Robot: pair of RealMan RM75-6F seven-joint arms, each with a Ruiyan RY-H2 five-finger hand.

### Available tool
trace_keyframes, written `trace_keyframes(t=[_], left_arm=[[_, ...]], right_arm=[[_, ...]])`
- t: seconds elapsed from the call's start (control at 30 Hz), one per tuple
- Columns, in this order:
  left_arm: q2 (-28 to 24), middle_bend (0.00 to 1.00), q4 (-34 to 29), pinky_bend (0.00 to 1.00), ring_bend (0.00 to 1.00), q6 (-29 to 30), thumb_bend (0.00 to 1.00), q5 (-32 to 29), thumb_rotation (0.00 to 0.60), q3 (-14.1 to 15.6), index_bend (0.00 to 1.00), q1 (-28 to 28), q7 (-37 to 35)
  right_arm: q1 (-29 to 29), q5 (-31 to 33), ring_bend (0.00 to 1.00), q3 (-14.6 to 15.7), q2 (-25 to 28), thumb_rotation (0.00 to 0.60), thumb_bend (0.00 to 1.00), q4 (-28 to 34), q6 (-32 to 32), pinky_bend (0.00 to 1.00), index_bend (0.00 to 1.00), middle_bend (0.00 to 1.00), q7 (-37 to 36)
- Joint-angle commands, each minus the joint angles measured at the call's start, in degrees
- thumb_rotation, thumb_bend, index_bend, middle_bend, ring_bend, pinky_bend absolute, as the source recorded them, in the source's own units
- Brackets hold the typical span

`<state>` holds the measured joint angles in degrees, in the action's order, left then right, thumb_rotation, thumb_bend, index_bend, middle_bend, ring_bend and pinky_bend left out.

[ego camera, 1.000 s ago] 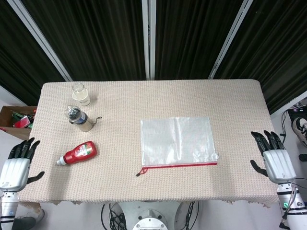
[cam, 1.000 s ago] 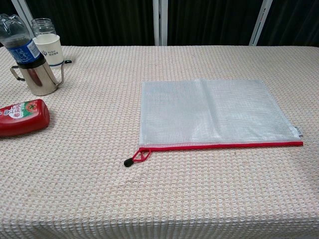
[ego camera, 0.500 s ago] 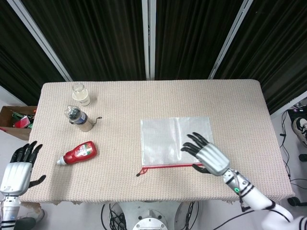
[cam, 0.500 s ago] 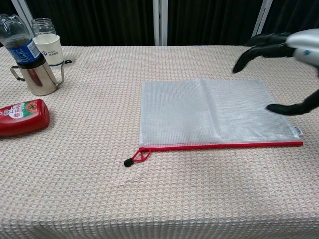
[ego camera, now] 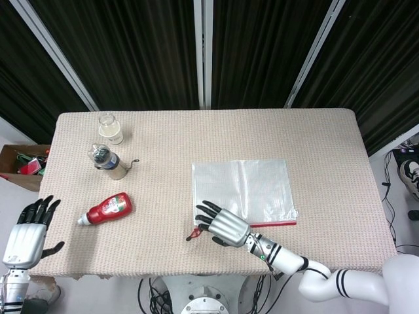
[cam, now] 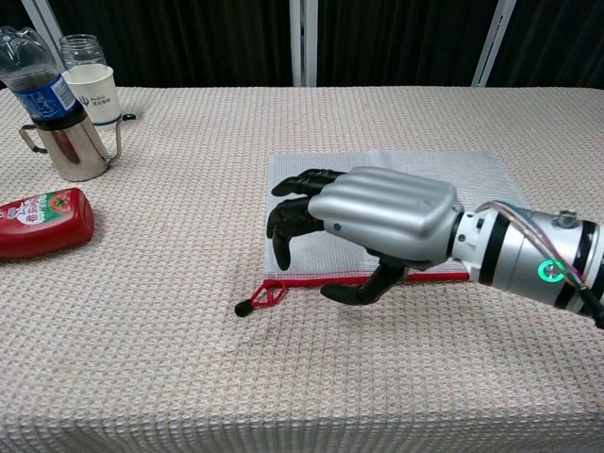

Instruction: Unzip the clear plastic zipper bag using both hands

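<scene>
Head view
Bag: the clear zipper bag point(ego camera: 241, 190) lies flat on the bench point(ego camera: 314, 137), its red zipper edge toward you and the zipper pull point(ego camera: 194, 232) at the bag's near-left corner.
Right robot hand: your right robot hand point(ego camera: 223, 224) is over the bag's near-left corner, fingers partly curled and holding nothing.
Left robot hand: your left robot hand point(ego camera: 27, 232) hangs off the bench edge, well left of the bag, fingers apart and empty.
Bystanders: the ketchup bottle point(ego camera: 107, 209) lies well left of the bag; you need not disturb it.

Chest view
Hand over bag: the right robot hand point(cam: 363, 226) hovers above the bag point(cam: 472, 175), fingertips point(cam: 283, 222) curving down toward the mesh just behind the red zipper line; whether they touch it I cannot tell.
Pull: the zipper pull point(cam: 260, 299) lies just left of the thumb and is free.
Advice: settle on one job for this robot hand, either pinning the bag beside the pull or pinching the pull. Bring your left robot hand in for the other. Draw the pull straight along the red edge, low to the bench, so the bag does not slide.
</scene>
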<state>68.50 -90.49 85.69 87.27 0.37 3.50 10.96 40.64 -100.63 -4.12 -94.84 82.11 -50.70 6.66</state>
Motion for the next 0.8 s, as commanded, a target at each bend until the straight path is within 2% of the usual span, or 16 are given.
trace_keyframes(t=[0.03, 0.33, 0.8], left_arm=[[0.04, 0.06, 0.25, 0.13, 0.06, -0.25, 0.09, -0.13, 0.6, -0.1, 0.11, 0.11, -0.32], [0.21, 0.06, 1.13, 0.13, 0.06, -1.22, 0.1, -0.56, 0.6, -0.32, 0.11, 0.53, -1.45], [0.35, 0.06, 1.95, 0.13, 0.06, -1.8, 0.09, -0.69, 0.6, -0.25, 0.11, 0.68, -2.54]], right_arm=[[1.09, 0.53, 0.0, 0.84, -2.48, 0.6, 0.3, -2.67, 0.06, 0.02, 0.39, 0.19, 0.05], [3.55, 0.95, 0.0, 1.47, -7.24, 0.6, 0.32, -8.18, -0.45, 0.01, 0.39, 0.19, -0.88], [5.31, 1.23, 0.0, 2.89, -10.47, 0.6, 0.33, -12.7, -2.11, 0.0, 0.41, 0.19, -0.24]])
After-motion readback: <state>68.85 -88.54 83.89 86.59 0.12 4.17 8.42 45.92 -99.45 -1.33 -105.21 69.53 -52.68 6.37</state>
